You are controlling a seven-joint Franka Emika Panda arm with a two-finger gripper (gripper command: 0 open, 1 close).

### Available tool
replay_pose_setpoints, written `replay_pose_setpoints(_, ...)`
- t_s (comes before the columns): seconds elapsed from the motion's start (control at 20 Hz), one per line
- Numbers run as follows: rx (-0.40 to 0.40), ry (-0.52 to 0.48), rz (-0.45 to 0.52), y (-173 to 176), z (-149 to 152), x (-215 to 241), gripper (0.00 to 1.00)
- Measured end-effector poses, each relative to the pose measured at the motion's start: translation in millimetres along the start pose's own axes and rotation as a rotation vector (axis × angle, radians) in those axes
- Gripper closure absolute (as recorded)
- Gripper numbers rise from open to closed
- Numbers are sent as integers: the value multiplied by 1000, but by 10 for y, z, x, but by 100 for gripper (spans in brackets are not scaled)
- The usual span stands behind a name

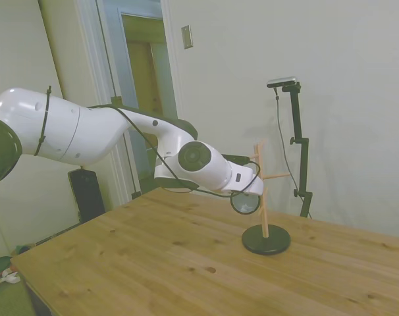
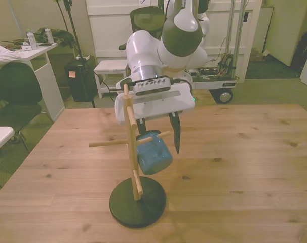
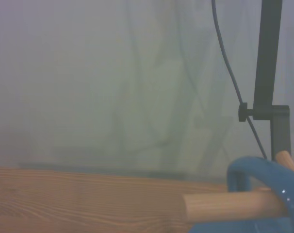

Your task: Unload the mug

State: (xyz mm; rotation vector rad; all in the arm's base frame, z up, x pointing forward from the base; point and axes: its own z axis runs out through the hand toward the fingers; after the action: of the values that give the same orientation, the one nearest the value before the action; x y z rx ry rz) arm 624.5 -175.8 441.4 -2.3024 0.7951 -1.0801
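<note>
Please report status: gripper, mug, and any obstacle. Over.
Gripper open, one finger inside the light-blue enamel mug, one outside. Mug hangs by its handle on a peg of the wooden mug tree. Peg through handle blocks pulling away. Over.
</note>
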Motion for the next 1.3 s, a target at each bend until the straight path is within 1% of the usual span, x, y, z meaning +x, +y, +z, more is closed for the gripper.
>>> replay_pose_setpoints(1.1,10,-10,6,-3,-4,18,100)
replay_pose_setpoints(1.3,21,-9,4,-41,-60,41,100)
